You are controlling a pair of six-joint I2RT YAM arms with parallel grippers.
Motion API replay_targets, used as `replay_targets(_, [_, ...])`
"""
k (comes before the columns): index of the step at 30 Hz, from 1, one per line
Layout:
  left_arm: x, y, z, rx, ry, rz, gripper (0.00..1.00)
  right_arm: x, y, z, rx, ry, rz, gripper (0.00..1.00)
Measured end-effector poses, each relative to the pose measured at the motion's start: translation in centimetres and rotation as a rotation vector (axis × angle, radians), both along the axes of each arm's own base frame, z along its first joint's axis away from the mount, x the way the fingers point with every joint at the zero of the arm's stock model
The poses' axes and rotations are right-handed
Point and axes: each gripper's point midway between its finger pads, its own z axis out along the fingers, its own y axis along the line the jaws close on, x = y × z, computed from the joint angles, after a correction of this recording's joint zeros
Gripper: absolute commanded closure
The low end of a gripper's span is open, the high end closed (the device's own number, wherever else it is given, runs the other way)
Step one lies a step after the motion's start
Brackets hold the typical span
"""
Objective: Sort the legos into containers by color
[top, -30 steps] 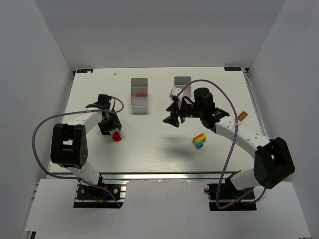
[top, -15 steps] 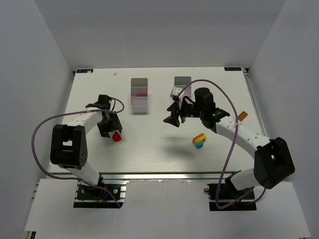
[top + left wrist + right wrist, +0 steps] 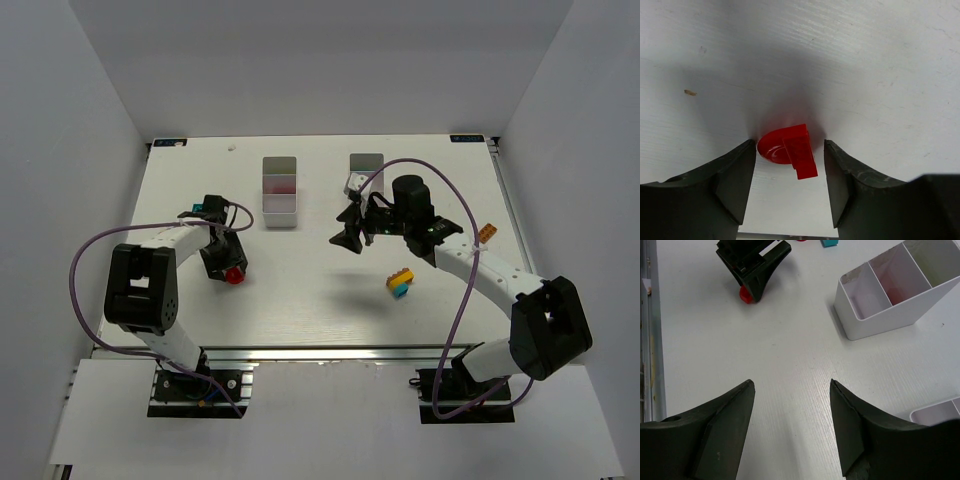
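A rounded red lego (image 3: 787,150) lies on the white table between the fingers of my left gripper (image 3: 789,147), which is open and straddles it, starting to close. From above, the same red lego (image 3: 237,277) sits at the tip of the left gripper (image 3: 226,268). My right gripper (image 3: 349,228) hangs open and empty over the table's middle, right gripper (image 3: 791,386) fingers spread wide. Two white containers stand at the back: the left one (image 3: 280,215) and the right one (image 3: 367,157), partly hidden by the right arm. A yellow-and-blue lego (image 3: 401,283) and an orange lego (image 3: 486,232) lie on the right.
A teal piece (image 3: 211,205) shows beside the left arm. In the right wrist view a three-compartment container (image 3: 850,315) stands ahead on the right, with another's corner (image 3: 940,415) nearer. Purple cables loop off both arms.
The left gripper has moved slightly forward and down so that its fingers now flank the red lego. The teal piece has come into sight. The right arm has barely moved.
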Motion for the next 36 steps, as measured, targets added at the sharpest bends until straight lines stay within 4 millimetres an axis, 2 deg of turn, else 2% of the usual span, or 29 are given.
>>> replay_targets(10, [0.1, 0.0, 0.0, -0.002, -0.004, 0.005, 0.58, 0.1, -0.1, 0.0, 0.000, 0.000, -0.005, 0.33])
replay_targets(15, [0.6, -0.4, 1.1, -0.021, -0.037, 0.013, 0.59, 0.2, -0.2, 0.0, 0.000, 0.000, -0.007, 0.33])
replay_targets(18, [1.8, -0.9, 3.0, -0.051, -0.095, 0.017, 0.59, 0.3, -0.3, 0.0, 0.000, 0.000, -0.010, 0.33])
replay_targets(24, [5.0, -2.3, 8.0, -0.130, -0.250, 0.031, 0.59, 0.3, -0.3, 0.0, 0.000, 0.000, -0.011, 0.33])
replay_targets(27, [8.0, -3.1, 11.3, -0.177, -0.364, 0.042, 0.60, 0.3, -0.4, 0.1, 0.001, -0.002, -0.012, 0.33])
replay_targets(32, [14.5, -5.2, 18.1, -0.248, -0.616, 0.032, 0.60, 0.4, -0.5, 0.3, 0.004, -0.007, -0.015, 0.33])
replay_targets(34, [16.7, -6.5, 19.9, -0.268, -0.699, 0.008, 0.60, 0.5, -0.6, 0.5, 0.006, -0.012, -0.021, 0.33])
replay_targets(36, [18.1, -8.0, 20.5, -0.283, -0.751, -0.020, 0.60, 0.6, -0.8, 0.8, 0.009, -0.019, -0.027, 0.33])
